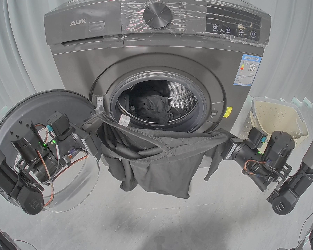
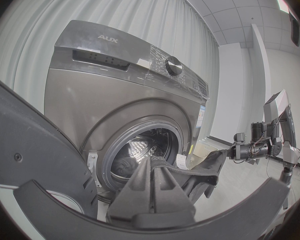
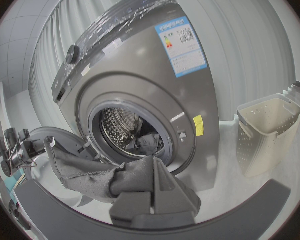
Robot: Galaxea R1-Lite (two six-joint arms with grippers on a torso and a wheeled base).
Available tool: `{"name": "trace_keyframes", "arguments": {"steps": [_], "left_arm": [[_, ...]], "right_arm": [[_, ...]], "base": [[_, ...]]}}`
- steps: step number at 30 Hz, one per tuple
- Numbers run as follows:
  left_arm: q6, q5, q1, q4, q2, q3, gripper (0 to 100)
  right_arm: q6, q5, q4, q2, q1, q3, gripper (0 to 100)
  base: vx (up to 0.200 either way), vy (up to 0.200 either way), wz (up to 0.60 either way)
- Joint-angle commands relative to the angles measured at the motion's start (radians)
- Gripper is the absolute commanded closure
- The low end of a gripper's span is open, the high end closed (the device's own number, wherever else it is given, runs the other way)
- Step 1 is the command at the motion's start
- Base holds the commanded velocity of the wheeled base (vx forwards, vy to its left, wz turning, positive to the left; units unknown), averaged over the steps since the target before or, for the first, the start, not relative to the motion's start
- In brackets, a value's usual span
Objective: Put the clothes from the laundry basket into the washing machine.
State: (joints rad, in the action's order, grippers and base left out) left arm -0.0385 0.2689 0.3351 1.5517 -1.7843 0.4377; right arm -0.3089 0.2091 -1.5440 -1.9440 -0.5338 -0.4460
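Before the washing machine, the garment spans sideways — left fingers and right fingers pinch its ends.

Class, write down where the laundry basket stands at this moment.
In the head view the laundry basket stands on the robot's right, beside the washing machine, with a gap between them.

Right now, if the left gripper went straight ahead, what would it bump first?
Probably the washing machine, near its opening's rim. The left gripper holds dark clothes just before it; depth is unclear.
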Motion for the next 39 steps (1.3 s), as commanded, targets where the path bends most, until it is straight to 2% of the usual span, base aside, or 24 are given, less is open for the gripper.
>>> {"name": "trace_keyframes", "arguments": {"steps": [1,7,12,22,39], "left_arm": [[0.0,-0.01,0.016,0.001,0.017,-0.004,100],[0.002,-0.025,0.028,0.001,0.016,-0.005,100],[0.002,-0.027,0.03,0.001,0.017,0.004,100],[0.0,-0.027,0.022,0.001,0.017,0.006,100],[-0.003,-0.027,0.019,0.001,0.017,0.006,100]], "right_arm": [[0.002,-0.005,0.001,0.057,0.009,-0.013,100],[0.007,-0.022,0.002,0.105,-0.005,-0.017,100],[0.036,-0.02,0.001,0.116,0.009,-0.045,100],[0.05,-0.02,0.001,0.125,0.037,-0.05,100],[0.05,-0.019,0.002,0.142,0.048,-0.066,100]], "base": [[0.0,0.0,0.0],[0.0,0.0,0.0],[0.0,0.0,0.0],[0.0,0.0,0.0],[0.0,0.0,0.0]]}}
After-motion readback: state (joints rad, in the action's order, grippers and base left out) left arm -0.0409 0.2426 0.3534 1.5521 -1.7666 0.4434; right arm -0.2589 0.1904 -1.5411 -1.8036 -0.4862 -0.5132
